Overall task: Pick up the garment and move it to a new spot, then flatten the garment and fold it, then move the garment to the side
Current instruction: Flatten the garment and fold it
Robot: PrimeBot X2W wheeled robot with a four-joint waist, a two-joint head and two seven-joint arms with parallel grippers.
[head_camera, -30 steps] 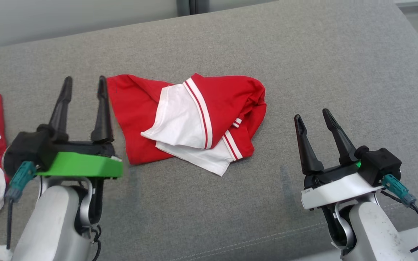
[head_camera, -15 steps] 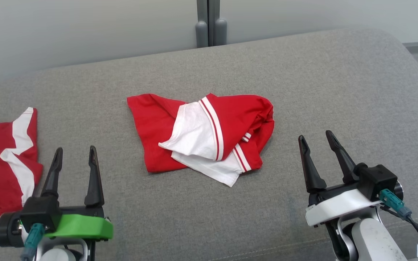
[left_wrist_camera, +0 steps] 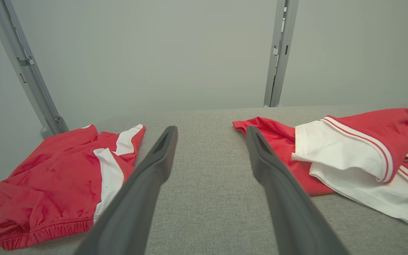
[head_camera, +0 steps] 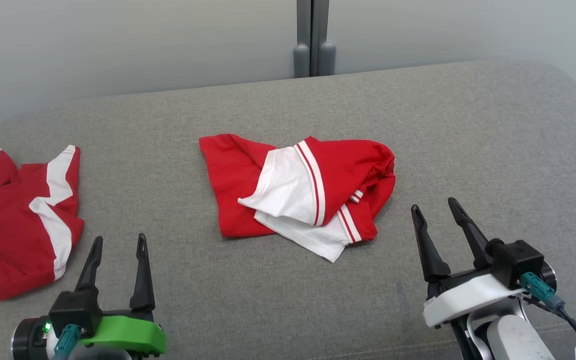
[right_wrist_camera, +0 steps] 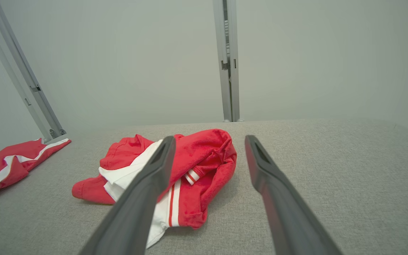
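Bright, even, diffuse light; no glare. Soft shadow lies beside the garment (right_wrist_camera: pixel 207 159), right side. Wide-angle distortion tilts the wall post (left_wrist_camera: pixel 27 71) at far left.

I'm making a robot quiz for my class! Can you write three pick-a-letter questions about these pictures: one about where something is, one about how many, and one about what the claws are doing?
1. Where is the crumpled garment?
A. In the middle of the grey cushion
B. On the floor
C. Hanging from a claw

2. How many red-and-white garments lie on the cushion?
A. One
B. Two
C. Four

3. How do the left claw and the right claw stand?
A. Both open, holding nothing
B. Both shut on cloth
C. One shut, one open

Answers:
1 A: it lies mid-cushion, ahead of both claws and touching neither.
2 B: the crumpled one, plus a second garment at the robot's left.
3 A: each claw's fingers stand apart with nothing between them.
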